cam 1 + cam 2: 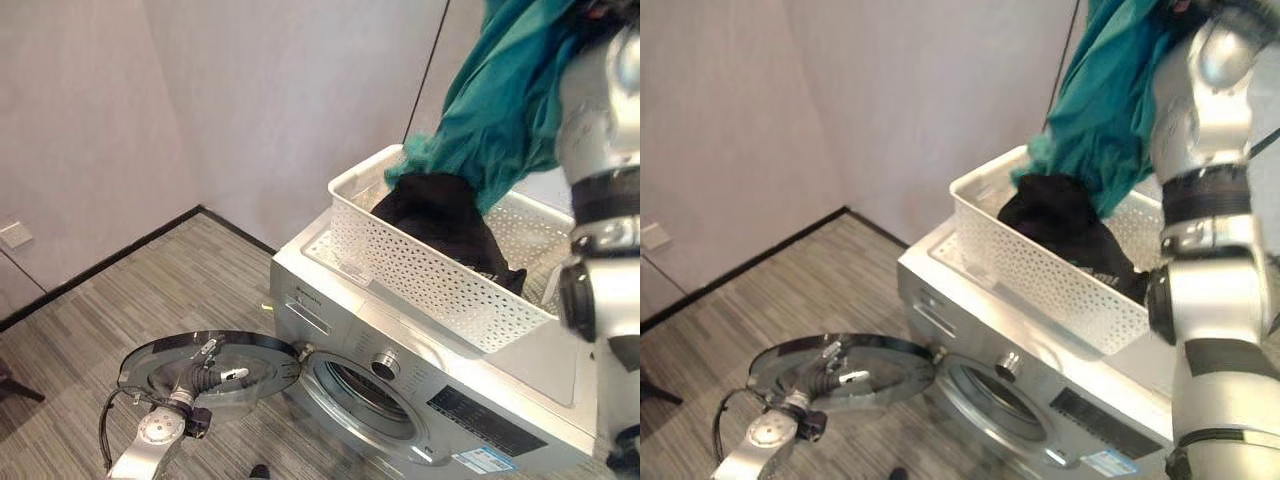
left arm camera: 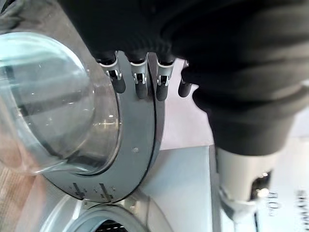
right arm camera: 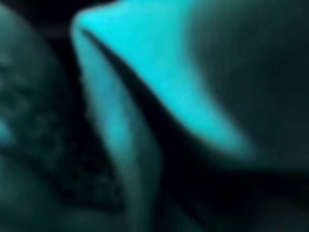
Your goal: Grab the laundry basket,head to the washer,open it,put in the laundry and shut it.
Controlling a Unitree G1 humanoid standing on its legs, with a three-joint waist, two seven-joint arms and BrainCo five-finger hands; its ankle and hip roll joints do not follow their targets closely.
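Silver-grey metal is being shown across the front and top of the washer point(image 1: 420, 400), which is standing against the pale wall point(image 1: 250, 110) on the striped grey floor point(image 1: 150, 290). Its round drum opening point(image 1: 365, 392) is being left uncovered, and the glass-centred door point(image 1: 205, 372) is being held swung wide toward the robot's left, standing upright on its side hinge. On the washer's top the white perforated laundry basket point(image 1: 420, 270) is being carried, seated a little askew. A teal cloth point(image 1: 500, 100) is being lifted high above the basket at the upper right, where the right arm is reaching up; its lower end is being left hanging down to a black garment point(image 1: 445, 220) that is heaped in the basket and draped against the near wall. In the right wrist view teal folds point(image 3: 159, 82) are being pressed close against the camera, so the right hand's fingers are being hidden and their state cannot be told. The left hand point(image 2: 145, 72) is being held on the open door's grey rim point(image 2: 140, 145), its dark-tipped fingers point(image 2: 140, 87) being laid straight over the rim beside the bulging glass.
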